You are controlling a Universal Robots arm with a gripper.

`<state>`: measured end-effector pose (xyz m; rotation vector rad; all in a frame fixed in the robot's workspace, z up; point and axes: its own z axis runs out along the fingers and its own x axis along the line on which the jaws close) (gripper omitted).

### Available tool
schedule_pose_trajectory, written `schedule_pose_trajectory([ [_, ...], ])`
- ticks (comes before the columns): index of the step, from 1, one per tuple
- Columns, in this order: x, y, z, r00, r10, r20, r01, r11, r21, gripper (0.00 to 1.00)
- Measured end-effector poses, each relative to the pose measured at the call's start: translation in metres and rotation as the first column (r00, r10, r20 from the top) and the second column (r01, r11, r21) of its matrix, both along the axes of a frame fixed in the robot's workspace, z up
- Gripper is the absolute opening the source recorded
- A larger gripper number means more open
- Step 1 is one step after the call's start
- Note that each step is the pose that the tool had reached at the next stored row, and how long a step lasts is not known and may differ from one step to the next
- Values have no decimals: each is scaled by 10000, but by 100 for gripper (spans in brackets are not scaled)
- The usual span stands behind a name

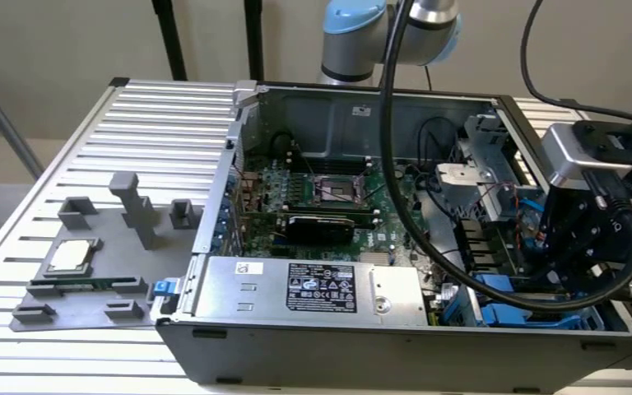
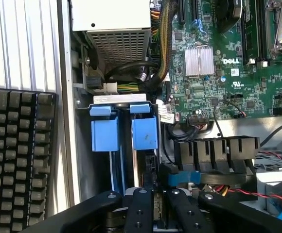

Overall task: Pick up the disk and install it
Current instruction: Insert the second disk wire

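- Gripper (image 1: 588, 247) is low inside the open computer case (image 1: 327, 346), at the exterior view's right, above the blue drive bays
- Wrist view: black fingers (image 2: 140, 213) stand close together around a thin edge, so jaws seem clamped on the disk (image 2: 148, 162), but contact is not 100% clear
- Disk stands upright in the bay, its blue frame (image 2: 145, 133) just beside a 2nd blue frame (image 2: 105, 133)
- Grey power supply (image 1: 305, 288) w/ black label is near the front wall
- Keyboard (image 2: 17, 160) lies outside the case

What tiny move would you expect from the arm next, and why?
Probably a slow push deeper into the drive bay: the gripper sits in line with the disk, whose blue frame stands there beside a second blue frame.
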<state>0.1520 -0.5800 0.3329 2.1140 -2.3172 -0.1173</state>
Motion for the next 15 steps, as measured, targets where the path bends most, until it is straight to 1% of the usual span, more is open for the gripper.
schedule_pose_trajectory([
  [1, 0, -1, -1, 10000, 0, 0, 0, 10000, 1, 100],
  [2, 0, -1, 12, 10000, -1, -1, 1, 10000, -11, 100],
  [4, 0, 0, 46, 10000, -1, -1, 1, 10000, -10, 100],
  [6, -1, -1, 107, 10000, -1, -1, 1, 10000, -14, 100],
  [15, -1, 0, 492, 10000, -2, -1, 2, 10000, -17, 100],
])
